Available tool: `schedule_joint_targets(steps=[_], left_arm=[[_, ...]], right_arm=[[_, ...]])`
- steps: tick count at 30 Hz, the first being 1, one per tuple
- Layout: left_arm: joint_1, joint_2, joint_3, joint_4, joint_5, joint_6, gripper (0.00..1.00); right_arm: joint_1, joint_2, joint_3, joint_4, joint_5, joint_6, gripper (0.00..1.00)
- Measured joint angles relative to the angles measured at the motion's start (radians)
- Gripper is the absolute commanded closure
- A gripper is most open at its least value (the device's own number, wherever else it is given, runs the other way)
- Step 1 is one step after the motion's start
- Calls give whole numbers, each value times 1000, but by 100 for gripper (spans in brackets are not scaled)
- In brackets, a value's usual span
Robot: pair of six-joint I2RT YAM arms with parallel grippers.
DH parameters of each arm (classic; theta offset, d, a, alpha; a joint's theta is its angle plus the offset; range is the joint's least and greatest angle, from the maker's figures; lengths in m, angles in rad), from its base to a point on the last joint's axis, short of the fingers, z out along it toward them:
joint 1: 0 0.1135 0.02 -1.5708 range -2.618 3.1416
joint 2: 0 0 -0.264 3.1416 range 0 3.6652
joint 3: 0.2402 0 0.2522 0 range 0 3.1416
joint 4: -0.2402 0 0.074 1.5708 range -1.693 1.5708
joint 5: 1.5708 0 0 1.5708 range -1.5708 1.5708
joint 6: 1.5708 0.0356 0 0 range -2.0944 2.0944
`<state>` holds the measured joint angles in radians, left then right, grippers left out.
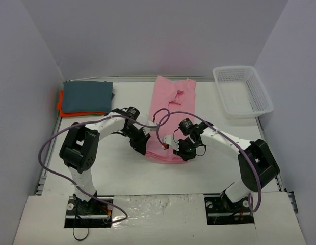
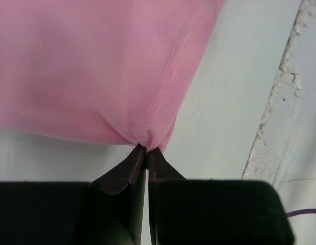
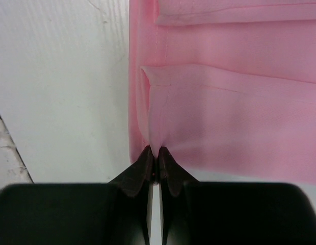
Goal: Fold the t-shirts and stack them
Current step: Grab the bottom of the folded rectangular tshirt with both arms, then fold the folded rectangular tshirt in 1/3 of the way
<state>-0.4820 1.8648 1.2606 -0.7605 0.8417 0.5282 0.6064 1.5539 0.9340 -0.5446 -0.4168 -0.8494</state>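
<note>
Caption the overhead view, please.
Left gripper and right gripper pinch the pink t-shirt at its near edge; blue-grey t-shirt lies on orange t-shirt.

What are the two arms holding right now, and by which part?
Both pinch the pink t-shirt at its near edge: left tool by the left corner, right tool by the right corner.

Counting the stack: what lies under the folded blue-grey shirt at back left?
An orange shirt: only its left and near edges peek out from beneath the blue-grey shirt. The rest is covered, so anything further below cannot be seen.
</note>
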Motion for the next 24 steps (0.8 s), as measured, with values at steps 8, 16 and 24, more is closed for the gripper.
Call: schedule_joint_targets(steps=[8, 16, 24], left_arm=[[0, -89, -47, -101, 83, 134, 98], [-13, -88, -40, -314, 184, 360, 98], [-29, -63, -4, -464, 237, 506, 98]], right_arm=[[-11, -55, 8, -103, -124, -51, 100], [-12, -92, 21, -192, -188, -101, 100], [-12, -92, 56, -239, -216, -132, 100]])
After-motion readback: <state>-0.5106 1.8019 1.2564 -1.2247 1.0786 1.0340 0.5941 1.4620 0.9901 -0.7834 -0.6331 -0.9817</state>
